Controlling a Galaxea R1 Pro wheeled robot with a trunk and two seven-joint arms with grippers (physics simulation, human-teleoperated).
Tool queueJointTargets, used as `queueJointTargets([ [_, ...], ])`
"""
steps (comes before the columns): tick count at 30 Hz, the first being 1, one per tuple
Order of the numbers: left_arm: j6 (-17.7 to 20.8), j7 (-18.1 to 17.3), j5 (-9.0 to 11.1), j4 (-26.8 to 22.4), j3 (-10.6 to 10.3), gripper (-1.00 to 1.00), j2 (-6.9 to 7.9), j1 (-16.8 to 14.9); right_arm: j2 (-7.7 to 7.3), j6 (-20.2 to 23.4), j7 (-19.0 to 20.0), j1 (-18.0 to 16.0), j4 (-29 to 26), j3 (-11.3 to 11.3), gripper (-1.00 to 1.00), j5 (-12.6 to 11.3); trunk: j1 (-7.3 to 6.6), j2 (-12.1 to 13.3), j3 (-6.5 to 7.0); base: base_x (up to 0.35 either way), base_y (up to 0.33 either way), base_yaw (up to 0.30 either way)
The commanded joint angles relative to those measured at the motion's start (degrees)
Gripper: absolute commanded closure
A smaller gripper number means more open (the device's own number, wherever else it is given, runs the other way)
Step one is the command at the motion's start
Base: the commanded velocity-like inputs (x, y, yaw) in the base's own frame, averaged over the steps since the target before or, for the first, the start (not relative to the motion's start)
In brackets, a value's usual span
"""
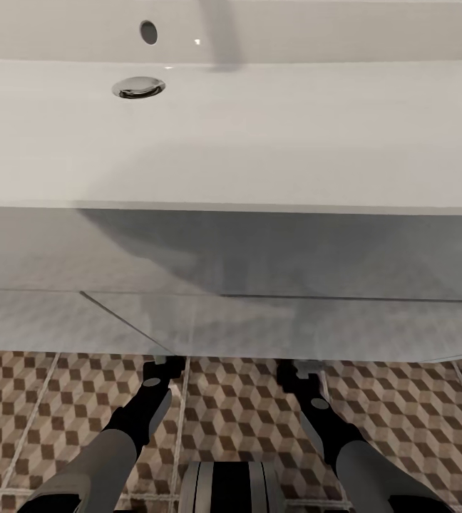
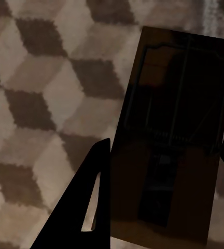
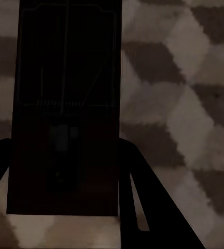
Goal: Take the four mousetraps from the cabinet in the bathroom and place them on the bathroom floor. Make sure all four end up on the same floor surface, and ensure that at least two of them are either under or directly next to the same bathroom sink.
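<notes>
Both grippers, left [image 2: 164, 155] and right [image 3: 63, 150], each pinch a mousetrap, one [image 2: 177, 135] and another [image 3: 65, 104], between their fingers just above the cube-patterned floor [image 2: 44, 98]. Beyond them stands the sink [image 1: 259, 142]. Lower each flat before releasing, close against the vanity.

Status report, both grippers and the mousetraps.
Left gripper shut on mousetrap. Right gripper shut on second mousetrap. Both low by sink, over floor.
</notes>
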Motion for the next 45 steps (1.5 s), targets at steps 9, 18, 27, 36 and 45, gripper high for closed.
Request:
queueJointTargets([
  [9, 0.24, 0.1, -0.58, -0.03, 0.31, 1.0, -0.07, -0.01, 0.05, 0.55, 0.8, -0.03, 0.06, -0.39, 1.0, 0.39, 0.07, -0.05, -0.7, 0.0, 0.0, 0.0],
  [18, 0.23, 0.1, -0.59, -0.09, 0.36, 1.0, -0.07, -0.01, 0.05, 0.6, 0.86, -0.03, 0.06, -0.42, 1.0, 0.39, 0.12, -0.08, -1.14, 0.0, 0.0, 0.0],
  [27, 0.23, 0.1, -0.59, -0.1, 0.29, 1.0, -0.07, -0.01, 0.05, 0.6, 0.86, -0.03, 0.06, -0.41, 1.0, 0.4, 0.12, -0.08, -1.14, 0.0, 0.0, 0.0],
  [36, 0.23, 0.1, -0.59, -0.11, 0.29, 1.0, -0.07, -0.01, 0.05, 0.61, 0.86, -0.03, 0.06, -0.46, 1.0, 0.39, 0.25, -0.15, -2.25, 0.0, 0.0, 0.0],
  [45, 0.23, 0.1, -0.59, -0.17, 0.28, 1.0, -0.07, -0.01, 0.05, 0.58, 0.86, -0.03, 0.06, -0.48, 1.0, 0.39, 0.25, -0.15, -2.25, 0.0, 0.0, 0.0],
])
